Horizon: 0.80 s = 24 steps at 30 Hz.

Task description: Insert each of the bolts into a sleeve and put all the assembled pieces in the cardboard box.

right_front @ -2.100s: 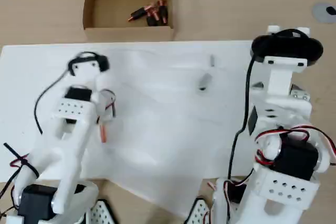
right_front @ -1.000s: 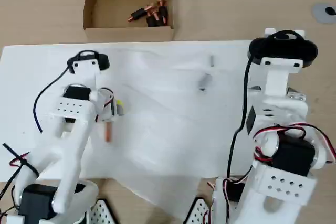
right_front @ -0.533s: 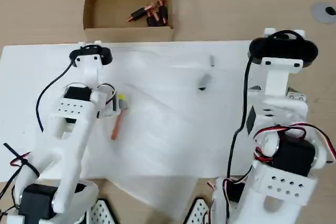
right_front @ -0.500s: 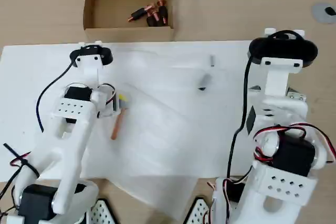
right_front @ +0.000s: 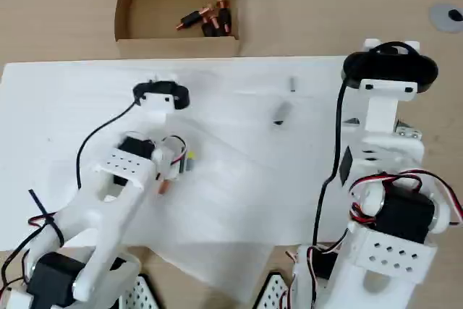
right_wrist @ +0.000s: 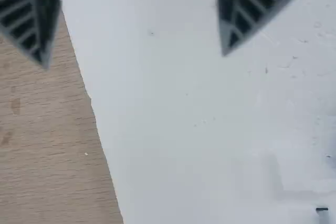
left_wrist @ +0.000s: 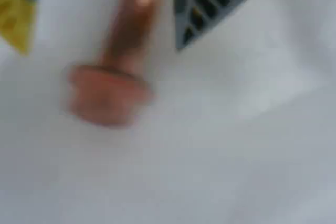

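Copper bolt (left_wrist: 124, 59) between the left jaws, head out beyond their tips.

We see white sheet (right_front: 239, 186) spread over wooden table (right_front: 325, 19), creased in places. We note bare wood past sheet's far edge. Grey round disc (right_front: 443, 16) lies on wood at far right, apart from sheet.

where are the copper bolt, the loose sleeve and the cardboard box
copper bolt (left_wrist: 125, 51), left wrist view, on its shank
loose sleeve (right_front: 281, 113), high view, middle of its body
cardboard box (right_front: 177, 47), high view, front wall
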### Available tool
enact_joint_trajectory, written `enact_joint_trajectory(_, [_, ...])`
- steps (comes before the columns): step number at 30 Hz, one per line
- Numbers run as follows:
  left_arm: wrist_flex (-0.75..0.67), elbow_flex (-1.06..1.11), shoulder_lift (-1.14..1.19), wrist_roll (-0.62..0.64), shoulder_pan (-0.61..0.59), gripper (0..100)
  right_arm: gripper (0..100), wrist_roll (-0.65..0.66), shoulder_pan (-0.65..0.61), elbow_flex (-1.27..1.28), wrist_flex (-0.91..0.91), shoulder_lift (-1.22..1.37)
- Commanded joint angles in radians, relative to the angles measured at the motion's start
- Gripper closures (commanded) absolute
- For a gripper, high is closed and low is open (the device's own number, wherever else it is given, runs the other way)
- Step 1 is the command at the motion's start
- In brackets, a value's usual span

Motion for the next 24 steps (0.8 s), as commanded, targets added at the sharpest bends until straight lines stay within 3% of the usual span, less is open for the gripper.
enact_joint_trajectory(1, [-0.035, 0.018, -0.007, 0.002, -0.041, 87, 74.9, 0.006, 0.024, 0.001, 0.002, -0.015])
enact_joint_trajectory(8, [-0.032, 0.025, -0.007, 0.0, -0.161, 88, 74.9, 0.006, 0.022, 0.001, 0.0, -0.015])
enact_joint_trajectory(11, [-0.029, 0.025, -0.007, -0.037, -0.149, 88, 74.9, 0.006, 0.022, 0.001, 0.0, -0.015])
enact_joint_trajectory(14, [-0.026, 0.023, -0.007, -0.049, -0.117, 99, 74.9, 0.006, 0.022, 0.001, 0.0, -0.015])
enact_joint_trajectory(18, [-0.023, 0.009, -0.016, -0.048, -0.077, 100, 74.9, 0.002, 0.022, 0.002, 0.002, -0.015])
enact_joint_trajectory(24, [0.232, -0.267, -0.018, -0.017, -0.025, 100, 74.9, 0.005, 0.018, 0.079, -0.003, -0.013])
